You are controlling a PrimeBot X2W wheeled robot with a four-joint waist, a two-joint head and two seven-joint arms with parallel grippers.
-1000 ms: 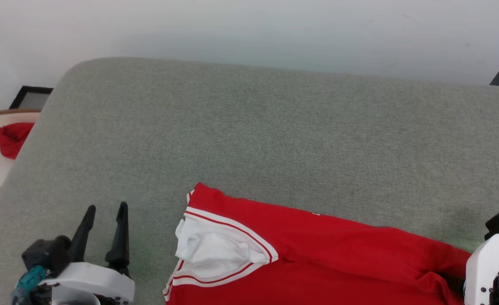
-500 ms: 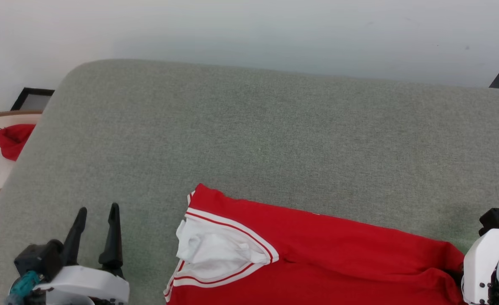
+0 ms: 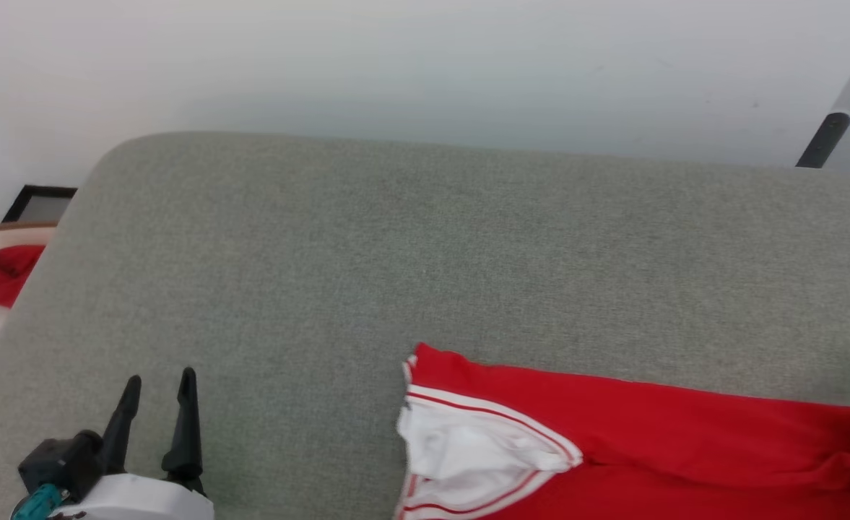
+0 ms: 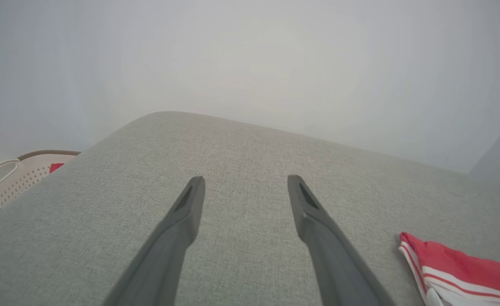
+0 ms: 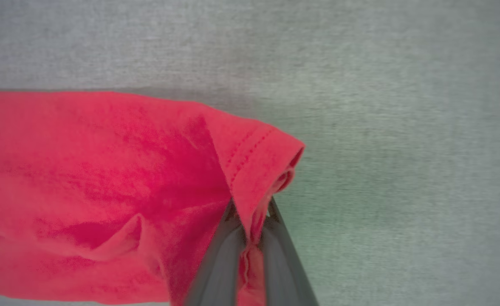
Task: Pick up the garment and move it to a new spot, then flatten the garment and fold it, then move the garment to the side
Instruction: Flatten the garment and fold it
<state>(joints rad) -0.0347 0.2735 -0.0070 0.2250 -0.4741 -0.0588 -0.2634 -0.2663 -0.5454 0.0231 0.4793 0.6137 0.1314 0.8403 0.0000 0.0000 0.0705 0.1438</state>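
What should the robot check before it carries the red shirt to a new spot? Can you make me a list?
1. Right gripper shut on the garment, pinching a stitched hem: ok.
2. Left gripper open and holding nothing: ok.
3. Left gripper apart from the garment, over bare grey cushion: ok.
4. Bare cushion beyond the garment to set it down on: ok.
5. Garment lying flat: not ok, it is creased and bunched near the grip.
6. Right shirt grabbed, the one with the white trim, not the red cloth in the basket: ok.
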